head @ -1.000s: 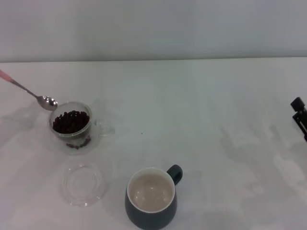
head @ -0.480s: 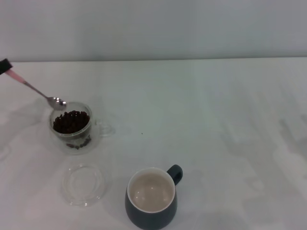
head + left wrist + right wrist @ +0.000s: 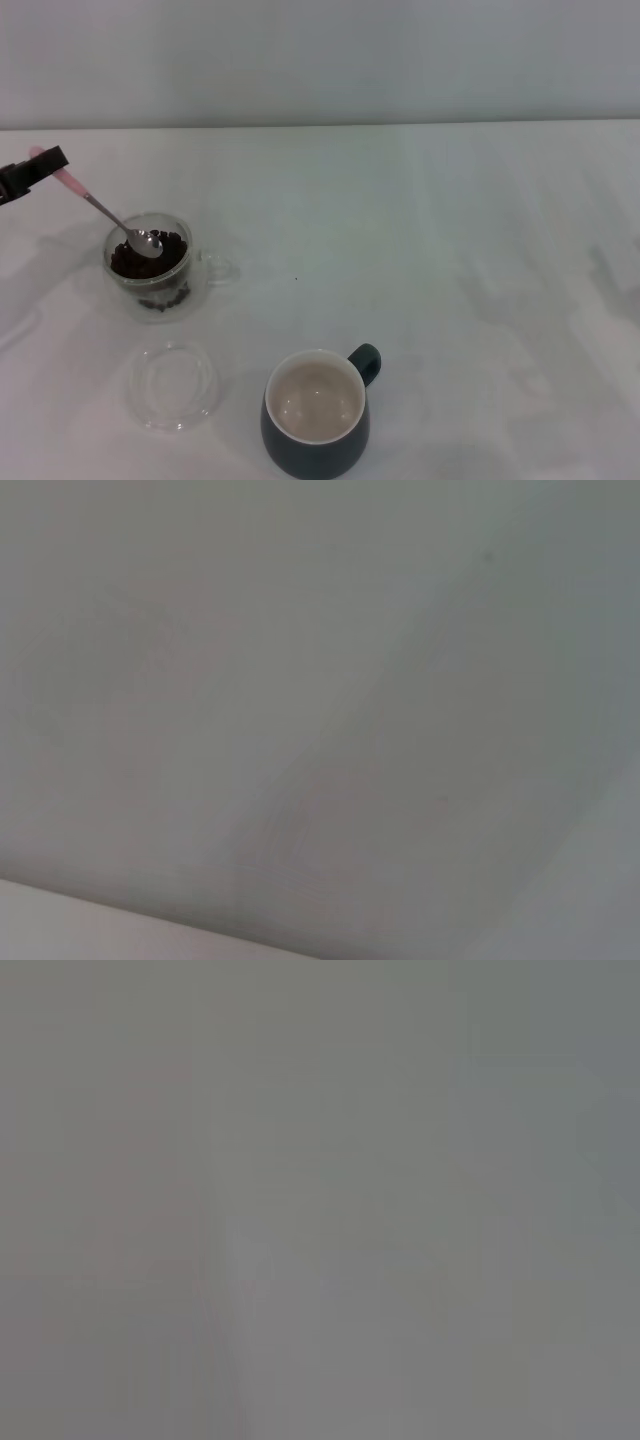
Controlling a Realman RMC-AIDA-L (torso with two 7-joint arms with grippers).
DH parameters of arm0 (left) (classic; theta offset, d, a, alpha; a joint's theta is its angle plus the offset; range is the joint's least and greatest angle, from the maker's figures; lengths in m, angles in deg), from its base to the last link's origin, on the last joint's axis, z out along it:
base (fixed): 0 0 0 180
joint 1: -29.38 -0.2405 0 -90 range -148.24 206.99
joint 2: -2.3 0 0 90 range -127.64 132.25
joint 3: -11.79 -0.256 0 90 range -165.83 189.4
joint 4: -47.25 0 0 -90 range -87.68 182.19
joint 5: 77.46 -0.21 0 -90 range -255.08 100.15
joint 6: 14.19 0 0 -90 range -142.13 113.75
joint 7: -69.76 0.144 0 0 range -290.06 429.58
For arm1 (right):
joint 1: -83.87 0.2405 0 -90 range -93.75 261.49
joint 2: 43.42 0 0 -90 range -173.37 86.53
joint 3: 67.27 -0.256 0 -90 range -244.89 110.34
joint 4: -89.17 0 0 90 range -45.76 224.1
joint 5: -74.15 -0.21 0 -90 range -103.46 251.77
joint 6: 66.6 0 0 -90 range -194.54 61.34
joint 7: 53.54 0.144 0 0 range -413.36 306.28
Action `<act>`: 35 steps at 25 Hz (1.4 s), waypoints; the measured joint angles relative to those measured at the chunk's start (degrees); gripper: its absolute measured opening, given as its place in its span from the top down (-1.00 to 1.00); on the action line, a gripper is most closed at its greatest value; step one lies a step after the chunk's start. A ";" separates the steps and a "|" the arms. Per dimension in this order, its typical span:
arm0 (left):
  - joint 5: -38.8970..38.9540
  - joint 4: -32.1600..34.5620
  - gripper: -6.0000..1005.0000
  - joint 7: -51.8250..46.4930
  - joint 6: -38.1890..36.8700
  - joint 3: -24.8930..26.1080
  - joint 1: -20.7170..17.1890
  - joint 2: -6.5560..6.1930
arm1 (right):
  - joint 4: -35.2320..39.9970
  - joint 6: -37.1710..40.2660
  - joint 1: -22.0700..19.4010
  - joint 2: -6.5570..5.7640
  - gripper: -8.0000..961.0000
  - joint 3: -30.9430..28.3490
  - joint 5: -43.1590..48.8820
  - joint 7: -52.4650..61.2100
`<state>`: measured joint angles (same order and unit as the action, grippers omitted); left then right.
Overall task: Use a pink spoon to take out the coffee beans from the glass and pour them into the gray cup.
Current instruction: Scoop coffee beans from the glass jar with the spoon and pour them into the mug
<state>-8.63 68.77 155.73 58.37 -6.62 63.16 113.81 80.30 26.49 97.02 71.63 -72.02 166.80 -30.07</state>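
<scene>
In the head view my left gripper is at the far left edge, shut on the pale pink handle of the pink spoon. The spoon slants down to the right and its silver bowl rests on the coffee beans inside the clear glass. A few beans show at the glass's base. The gray cup stands near the front, its cream inside bare, handle to the back right. My right gripper is out of view. Both wrist views show only blank pale surface.
A flat clear glass saucer lies on the white table just in front of the glass and left of the gray cup. A pale wall runs behind the table's far edge.
My left gripper has moved right and down with the spoon, bringing its bowl from beside the glass rim onto the beans. The right gripper, at the right edge a second ago, has left the view.
</scene>
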 joint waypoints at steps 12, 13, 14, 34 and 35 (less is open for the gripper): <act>0.41 -0.02 0.72 0.57 -2.52 -2.87 1.00 2.47 | -0.51 0.17 -0.18 -0.01 -0.45 0.00 -0.02 0.00; 0.42 -0.12 0.72 0.40 -2.54 -2.87 1.04 2.65 | -0.51 0.17 -0.17 -0.01 -0.45 0.00 -0.02 0.00; 0.43 -0.19 0.72 0.10 -2.56 -2.84 1.04 2.83 | -0.52 0.18 -0.16 0.00 -0.45 0.00 -0.02 0.00; 15.60 -3.73 0.72 -3.71 1.71 -2.38 -7.65 2.55 | -0.52 0.71 0.02 0.09 -0.45 0.14 0.25 0.00; 16.27 -4.01 0.72 -3.71 1.99 -2.39 -7.88 2.55 | -0.52 0.71 0.03 0.09 -0.45 0.20 0.25 0.00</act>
<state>7.65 64.76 152.02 60.36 -9.01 55.28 116.35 79.77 27.20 97.05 71.72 -71.81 167.05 -30.07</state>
